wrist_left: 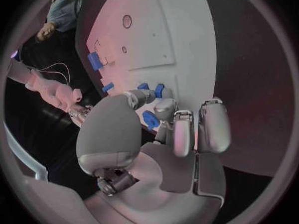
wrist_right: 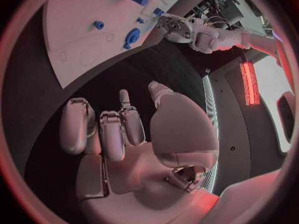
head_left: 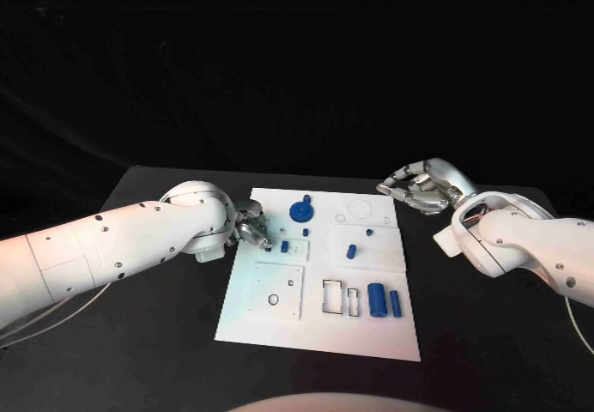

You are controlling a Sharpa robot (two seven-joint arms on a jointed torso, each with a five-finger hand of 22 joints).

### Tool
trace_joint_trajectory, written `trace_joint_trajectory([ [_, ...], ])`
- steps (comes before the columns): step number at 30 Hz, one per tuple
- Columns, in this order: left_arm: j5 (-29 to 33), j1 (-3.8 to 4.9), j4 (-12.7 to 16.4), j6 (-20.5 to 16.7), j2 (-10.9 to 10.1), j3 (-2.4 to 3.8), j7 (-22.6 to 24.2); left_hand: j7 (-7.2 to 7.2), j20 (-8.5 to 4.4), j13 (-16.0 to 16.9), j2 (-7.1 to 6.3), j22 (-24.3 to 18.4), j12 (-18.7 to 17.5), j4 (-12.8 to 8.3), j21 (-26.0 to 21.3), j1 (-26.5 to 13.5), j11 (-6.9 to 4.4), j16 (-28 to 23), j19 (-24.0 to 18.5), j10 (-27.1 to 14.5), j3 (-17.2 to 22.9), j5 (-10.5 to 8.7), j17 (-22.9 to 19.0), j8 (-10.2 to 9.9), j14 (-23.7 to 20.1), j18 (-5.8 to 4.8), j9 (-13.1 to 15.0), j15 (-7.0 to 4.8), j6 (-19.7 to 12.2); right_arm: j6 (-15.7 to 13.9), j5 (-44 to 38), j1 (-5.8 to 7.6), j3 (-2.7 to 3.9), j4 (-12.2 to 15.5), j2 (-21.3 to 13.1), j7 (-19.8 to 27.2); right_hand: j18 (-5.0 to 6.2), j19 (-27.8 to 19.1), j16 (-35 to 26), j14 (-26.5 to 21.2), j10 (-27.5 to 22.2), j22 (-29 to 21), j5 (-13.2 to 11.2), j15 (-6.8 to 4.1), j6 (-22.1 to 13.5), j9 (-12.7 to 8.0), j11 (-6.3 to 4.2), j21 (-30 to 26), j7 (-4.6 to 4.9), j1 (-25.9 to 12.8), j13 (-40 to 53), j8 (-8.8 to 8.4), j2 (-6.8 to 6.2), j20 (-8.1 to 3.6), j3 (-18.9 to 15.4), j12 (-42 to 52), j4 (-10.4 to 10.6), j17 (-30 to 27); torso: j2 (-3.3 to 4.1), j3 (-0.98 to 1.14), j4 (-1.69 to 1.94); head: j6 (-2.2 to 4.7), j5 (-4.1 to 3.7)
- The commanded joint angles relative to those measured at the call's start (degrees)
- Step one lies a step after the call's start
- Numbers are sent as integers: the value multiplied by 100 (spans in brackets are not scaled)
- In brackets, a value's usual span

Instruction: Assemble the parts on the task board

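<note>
The left hand (head_left: 251, 230) has its fingers (wrist_left: 163, 109) bunched over the task board (head_left: 324, 330) at its left edge, toward the far end, tips among small blue parts (wrist_left: 151, 119); whether they pinch one I cannot tell. The right hand (head_left: 419, 189) hangs off the board's far-right corner over bare black surface (head_left: 495, 343), fingers (wrist_right: 102, 129) curled, holding nothing. Beyond the left fingers the head view shows two blue cylinders (head_left: 384, 303) and a blue wheel-shaped part (head_left: 301, 210); the left wrist view shows the tips closely.
</note>
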Motion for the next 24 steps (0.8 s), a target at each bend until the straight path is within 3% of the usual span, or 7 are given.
trace_joint_trajectory([
  [1, 90, -21, -30, 131, 26, -20, -14, -79, -57, -5, 11, 7, 16, -862, 20, -75, 0, 25, 31, 37, 810, -12, 1509, 43, 595, -73, 12, -34, 97, 43, -21, -5, 0, 3, 2, 39, 109, -24, -30, 409, -19, 219, 39, -49, -36, 7, -6, -45, 15, -17, 454, 20, 63, -11, -28, -33, -4, 617, 0, 0, -3, -8, -1],
  [13, 109, -21, -140, 118, 55, -22, -21, -152, -106, -9, -61, 8, 6, -267, 3, -568, -53, 25, 35, 12, -148, -98, 1509, -14, 595, -75, -50, -84, 208, 37, -15, -6, 0, -3, 2, 48, 112, -28, -30, 410, -19, 213, 43, -49, -41, 9, -5, -55, 16, -30, 455, 20, 76, -11, -44, -34, 3, 620, -4, 1, 1, -18, -9],
  [24, 101, -24, -200, 54, 45, -22, -19, -151, -113, 6, -103, 13, 13, 70, -4, -620, -54, 25, 41, 3, -709, -99, 1509, -55, 595, -75, -91, -86, 272, 30, -13, -7, 0, -2, -3, 54, 114, -33, -31, 409, -24, 207, 44, -49, -44, 9, -4, -64, 16, -39, 449, 19, 83, -11, -53, -39, 6, 617, -5, -1, 2, 14, -18],
])
